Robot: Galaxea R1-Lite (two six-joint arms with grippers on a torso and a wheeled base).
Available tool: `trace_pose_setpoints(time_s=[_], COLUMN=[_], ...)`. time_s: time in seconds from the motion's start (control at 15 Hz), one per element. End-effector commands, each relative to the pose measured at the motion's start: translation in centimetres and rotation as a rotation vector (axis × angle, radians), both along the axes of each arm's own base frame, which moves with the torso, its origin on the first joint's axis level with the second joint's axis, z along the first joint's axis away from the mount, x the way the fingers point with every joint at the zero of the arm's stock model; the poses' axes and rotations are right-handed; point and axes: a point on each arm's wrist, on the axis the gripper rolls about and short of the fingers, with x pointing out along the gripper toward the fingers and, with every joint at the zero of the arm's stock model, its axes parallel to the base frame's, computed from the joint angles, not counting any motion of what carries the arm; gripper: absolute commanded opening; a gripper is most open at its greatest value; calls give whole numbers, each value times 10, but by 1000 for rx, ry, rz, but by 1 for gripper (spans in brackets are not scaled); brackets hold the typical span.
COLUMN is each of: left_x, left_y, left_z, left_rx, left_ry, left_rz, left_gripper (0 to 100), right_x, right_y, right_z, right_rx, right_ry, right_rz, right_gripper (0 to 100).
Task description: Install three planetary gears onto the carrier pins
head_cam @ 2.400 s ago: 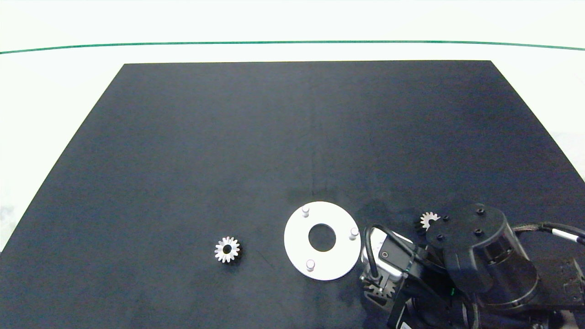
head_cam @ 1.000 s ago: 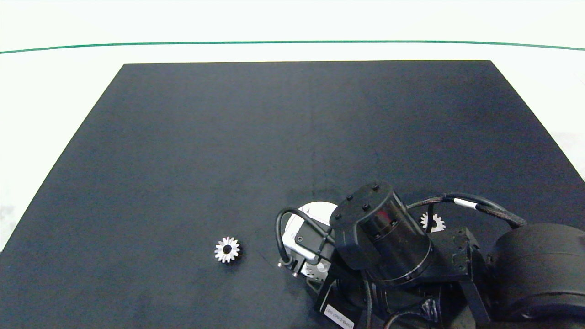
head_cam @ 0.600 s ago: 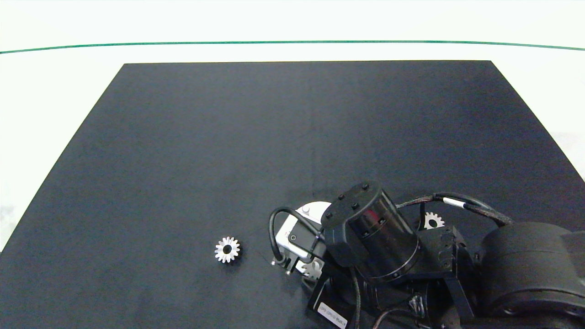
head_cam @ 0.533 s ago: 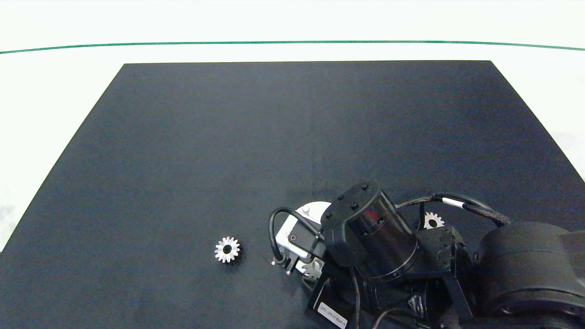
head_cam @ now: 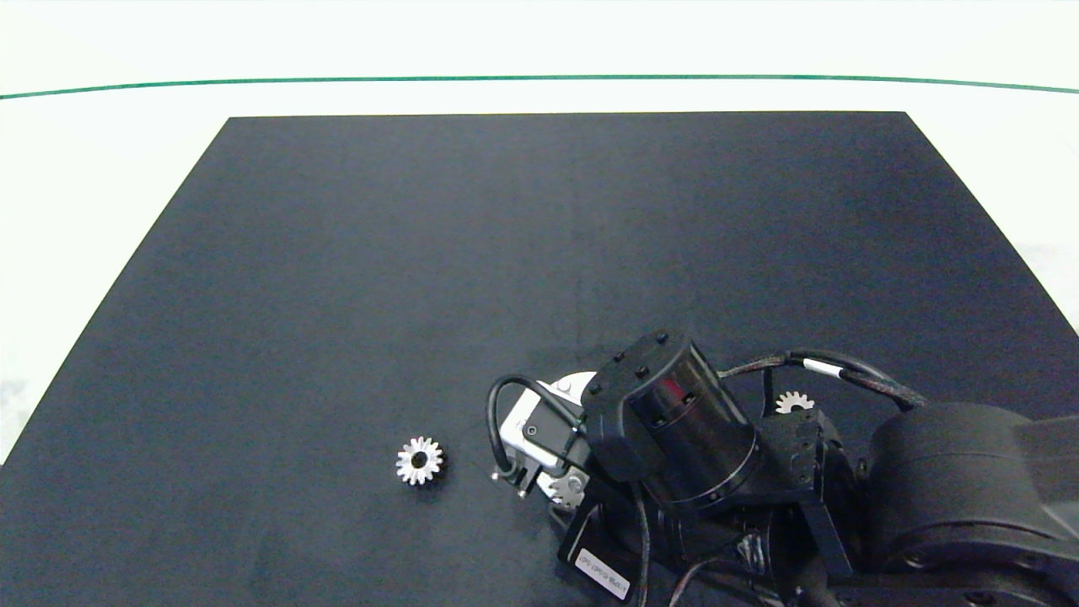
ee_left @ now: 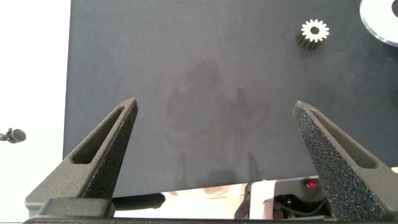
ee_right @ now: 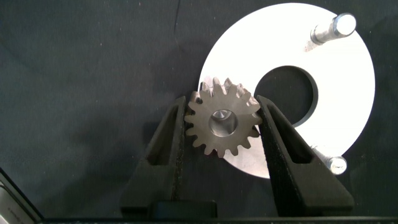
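Planetary gears, head view: one gear (head_cam: 419,461) lies flat on the black mat (head_cam: 421,278) covering the counter, well left of the white disc (head_cam: 576,382), which the right arm mostly covers. A second gear (head_cam: 792,402) shows partly behind that arm's cable, right of the disc. The right gripper (head_cam: 566,489) hangs over the disc's near-left edge with a third gear between its fingers.

Left wrist view: left gripper (ee_left: 227,152) spread wide and empty above bare mat; the loose gear (ee_left: 314,30) lies well ahead, the disc's rim (ee_left: 380,23) just past it.

Right wrist view: right gripper (ee_right: 224,124) clamped on the held gear (ee_right: 223,125), teeth pressed by both fingers. A pale pin end shows through its bore. Two other carrier pins (ee_right: 333,29) (ee_right: 332,163) stand bare on the disc (ee_right: 348,93).
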Motion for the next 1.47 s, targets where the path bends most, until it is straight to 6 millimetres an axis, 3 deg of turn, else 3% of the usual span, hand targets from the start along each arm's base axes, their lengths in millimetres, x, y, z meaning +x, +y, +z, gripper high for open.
trace_pose_setpoints(time_s=[0.07, 1.27, 1.33, 1.47], left_x=[-1, -4, -4, -4], left_y=[0, 1, 1, 1], left_z=[0, 3, 3, 3], left_rx=[1, 0, 0, 0], left_ry=[-1, -5, -5, -5], left_rz=[-2, -6, -6, -6], left_gripper=[100, 100, 100, 100], right_x=[1, 6, 6, 6], right_y=[2, 2, 2, 1], right_z=[-1, -10, -11, -10], right_rx=[-4, -23, -25, -21], right_ry=[0, 15, 16, 16], right_rz=[0, -13, -14, -18], right_gripper=[19, 19, 100, 100])
